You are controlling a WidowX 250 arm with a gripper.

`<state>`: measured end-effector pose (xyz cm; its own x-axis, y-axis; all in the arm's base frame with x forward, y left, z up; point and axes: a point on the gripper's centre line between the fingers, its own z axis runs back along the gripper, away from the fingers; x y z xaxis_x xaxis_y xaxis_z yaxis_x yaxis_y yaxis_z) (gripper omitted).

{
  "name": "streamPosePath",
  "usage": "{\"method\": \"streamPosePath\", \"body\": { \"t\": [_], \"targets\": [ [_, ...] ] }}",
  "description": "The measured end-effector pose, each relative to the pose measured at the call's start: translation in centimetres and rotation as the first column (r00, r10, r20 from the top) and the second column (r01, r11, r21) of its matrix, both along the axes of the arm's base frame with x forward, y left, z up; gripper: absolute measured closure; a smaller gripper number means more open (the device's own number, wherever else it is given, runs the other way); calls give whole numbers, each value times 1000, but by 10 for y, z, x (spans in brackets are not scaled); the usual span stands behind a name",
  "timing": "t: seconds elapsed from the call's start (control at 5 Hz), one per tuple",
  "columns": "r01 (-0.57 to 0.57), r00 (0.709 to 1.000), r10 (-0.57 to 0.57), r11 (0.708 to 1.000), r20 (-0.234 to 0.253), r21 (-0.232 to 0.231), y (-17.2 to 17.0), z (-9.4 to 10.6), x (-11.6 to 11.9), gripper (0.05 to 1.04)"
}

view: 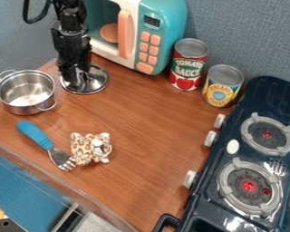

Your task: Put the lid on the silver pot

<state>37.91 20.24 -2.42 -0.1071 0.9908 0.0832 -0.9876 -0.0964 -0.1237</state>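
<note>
Saw in the camera view the black arm (69,27) coming in from eleven o'clock, and its gripper (76,78) pointing down over the lid (98,81) near ten o'clock. Could not tell whether the gripper was spread, pressed together or pinching the lid. Found the lid just beside the silver pot (27,89), off the pot's three o'clock side, and the pot uncovered on the wooden counter (150,149), between nine and ten. Noted the toy microwave (162,27) at twelve, one can (188,63) at one and another (222,85) at two, the stove (259,157) at four, the spotted plush toy (90,148) between seven and eight, and the blue-handled fork (41,139) at eight.
</note>
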Motion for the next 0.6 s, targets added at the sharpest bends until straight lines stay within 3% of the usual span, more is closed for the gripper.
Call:
{"method": "streamPosePath", "body": {
  "t": [0.2, 0.4, 0.6],
  "targets": [
    [2, 1000, -2, 1000, -4, -7, -1, 2, 2, 111],
    [20, 1000, -21, 1000, -17, -11, -6, -2, 10, 286],
    [20, 1000, -20, 1000, -9, -12, -7, -3, 14, 595]
  ]
}}
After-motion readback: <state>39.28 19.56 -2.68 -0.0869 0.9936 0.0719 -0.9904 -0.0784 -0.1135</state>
